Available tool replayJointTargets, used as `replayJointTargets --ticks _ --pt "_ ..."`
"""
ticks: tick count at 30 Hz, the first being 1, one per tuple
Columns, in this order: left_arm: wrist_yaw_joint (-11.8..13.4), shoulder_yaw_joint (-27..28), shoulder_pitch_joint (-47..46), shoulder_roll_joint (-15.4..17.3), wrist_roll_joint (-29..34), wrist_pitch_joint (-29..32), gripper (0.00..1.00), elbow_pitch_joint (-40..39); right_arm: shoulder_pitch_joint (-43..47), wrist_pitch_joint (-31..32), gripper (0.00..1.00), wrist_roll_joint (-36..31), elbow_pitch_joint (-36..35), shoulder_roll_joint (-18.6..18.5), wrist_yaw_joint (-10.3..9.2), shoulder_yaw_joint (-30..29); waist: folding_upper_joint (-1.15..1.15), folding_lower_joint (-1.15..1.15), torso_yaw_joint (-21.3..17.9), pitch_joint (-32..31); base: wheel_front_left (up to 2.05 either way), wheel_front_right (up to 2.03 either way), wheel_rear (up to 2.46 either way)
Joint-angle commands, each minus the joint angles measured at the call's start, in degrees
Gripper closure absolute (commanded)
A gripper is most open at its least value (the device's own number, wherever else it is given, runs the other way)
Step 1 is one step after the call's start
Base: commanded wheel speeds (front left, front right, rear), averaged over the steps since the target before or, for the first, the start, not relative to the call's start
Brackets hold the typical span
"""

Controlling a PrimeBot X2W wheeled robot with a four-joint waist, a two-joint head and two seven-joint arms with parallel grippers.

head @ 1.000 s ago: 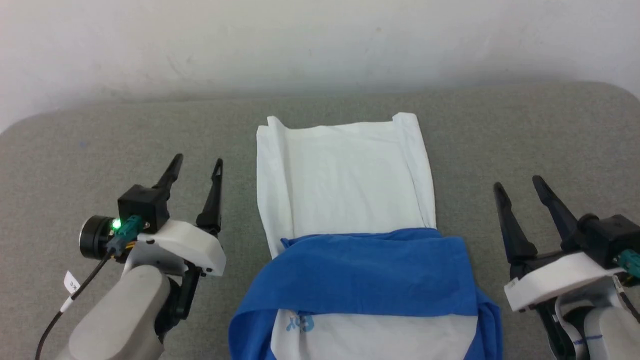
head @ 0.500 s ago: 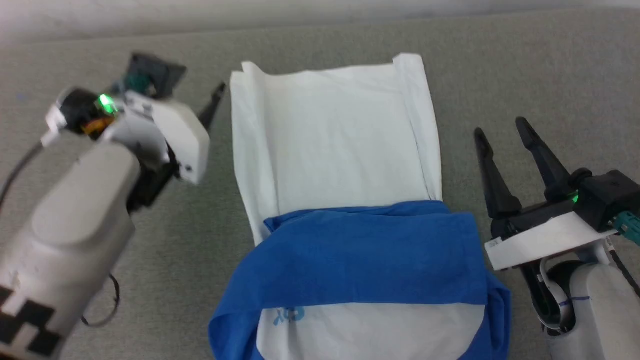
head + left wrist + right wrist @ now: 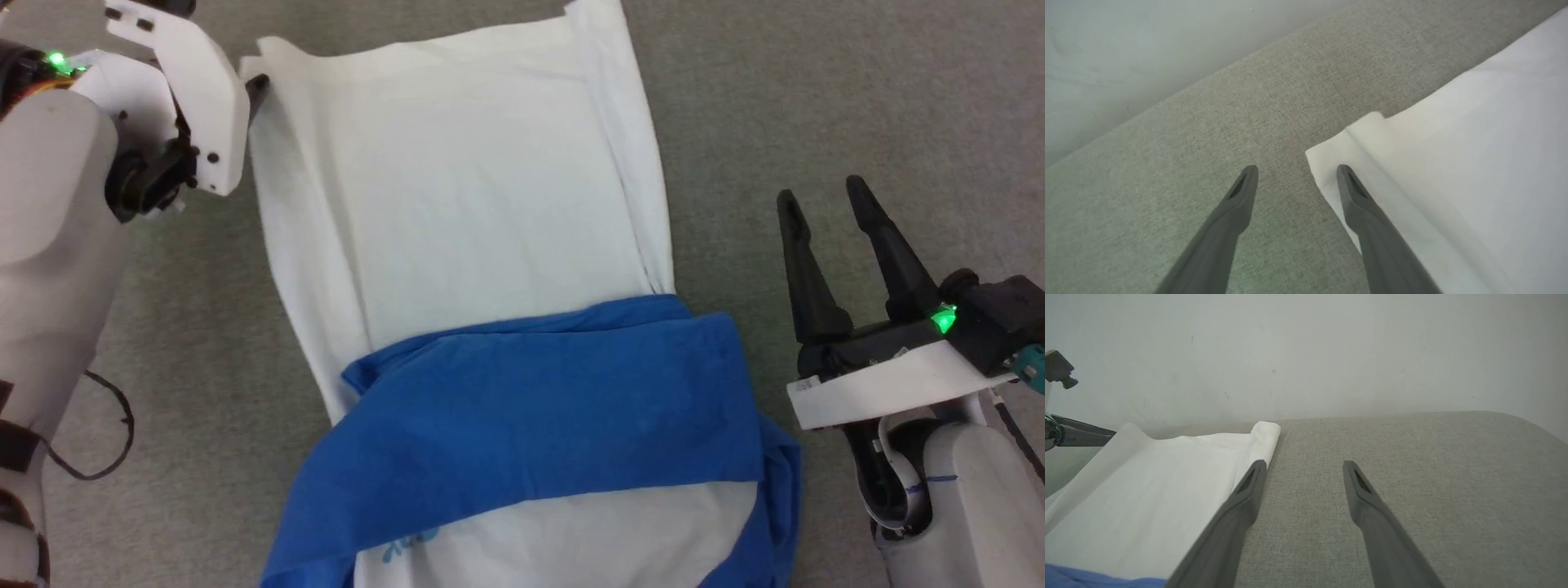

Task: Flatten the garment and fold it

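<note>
Item: shirt. White body, both sides folded inward, flat on grey cloth surface, centre of head view. Blue sleeves laid across near part; blue print partly showing below them.
Left gripper: jaws wide, empty, at far left corner of shirt, one finger over white edge.
Right gripper: jaws wide, empty, beside shirt's right edge, apart from it.
Pale wall behind.

One garment, white and blue, lies mid-frame on one grey bench. Two tools: the left tool at the head view's upper left, the right tool at its right edge — each with two dark fingers. One black cable, lower left.
</note>
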Motion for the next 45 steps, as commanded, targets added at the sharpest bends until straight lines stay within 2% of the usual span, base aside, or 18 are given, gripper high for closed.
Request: replayJointTargets --ticks 1,7,11,12,13,14,18,22,27,31,37,41,45 --pt "-0.4 -0.2 -0.9 0.2 -0.4 0.3 0.0 0.5 -0.3 -0.5 0.0 0.4 0.5 0.3 -0.12 -0.3 0.0 -0.01 -2.3 2.4 0.0 0.0 0.0" --pt "-0.7 -1.8 -1.8 0.3 -1.7 2.7 0.0 2.0 -0.2 -1.5 0.0 0.9 2.0 0.6 -0.12 -0.4 0.0 -0.01 -2.5 2.6 0.0 0.0 0.0" --pt "-0.8 -3.7 -0.8 0.0 -3.2 8.0 0.0 3.2 -0.5 -1.7 0.0 0.9 2.5 0.7 -0.12 -0.3 0.0 -0.01 -2.5 2.7 0.0 0.0 0.0" --pt "-0.8 -4.0 -0.5 -0.1 -3.9 9.8 0.23 3.4 -0.6 -1.7 0.0 0.9 2.6 0.7 -0.12 -0.4 0.0 -0.01 -2.4 2.6 0.0 0.0 0.0" --pt "-0.9 -4.4 -0.2 -0.1 -4.7 11.0 0.98 3.1 -0.6 -1.7 0.0 0.8 2.6 0.7 -0.12 -0.5 0.0 -0.01 -2.3 2.6 0.0 0.0 0.0" --pt "-0.9 -4.5 -0.1 0.0 -5.3 11.5 1.0 2.8 -0.6 -1.8 0.0 0.8 2.7 0.6 -0.12 -0.6 0.0 -0.01 -2.2 2.5 0.0 0.0 0.0" --pt "-0.5 -3.8 0.2 0.5 -5.2 6.7 1.0 1.8 -0.4 -1.5 0.0 0.5 3.1 -0.2 -0.12 -1.2 0.0 -0.01 -1.1 1.1 0.0 0.0 0.0" --pt "2.4 -3.1 0.9 0.3 -3.0 -1.8 1.0 1.8 0.0 -0.4 0.0 -0.2 3.0 -2.4 -0.12 -1.5 0.0 -0.01 0.9 -2.2 0.0 0.0 0.0" --pt "4.5 -2.6 3.1 -1.0 -2.2 -9.3 1.0 0.5 -0.2 4.3 0.0 -0.5 1.7 -7.0 -0.12 -1.7 0.0 -0.01 4.5 -6.3 0.0 0.0 0.0" --pt "5.3 -2.7 4.6 -2.0 -1.5 -13.5 1.0 -3.7 -2.8 13.1 0.0 3.3 0.7 -11.7 -0.12 0.1 0.0 -0.01 7.6 -7.5 0.0 0.0 0.0" --pt "7.2 -4.0 6.7 -3.1 0.3 -16.9 1.0 -12.2 -12.3 30.5 0.0 10.6 2.2 -21.8 -0.12 5.8 0.0 -0.01 12.5 -5.2 0.0 0.0 0.0" --pt "9.0 -4.2 8.2 -3.4 1.0 -18.5 1.0 -18.3 -21.3 39.4 0.0 16.2 6.0 -26.5 -0.12 10.2 0.0 -0.01 15.5 -2.2 0.0 0.0 0.0" --pt "10.9 -4.7 9.7 -4.2 1.8 -19.8 1.0 -24.1 -29.8 44.8 0.0 18.9 11.2 -30.2 -0.12 15.6 0.0 -0.01 18.6 0.1 0.0 0.0 0.0"
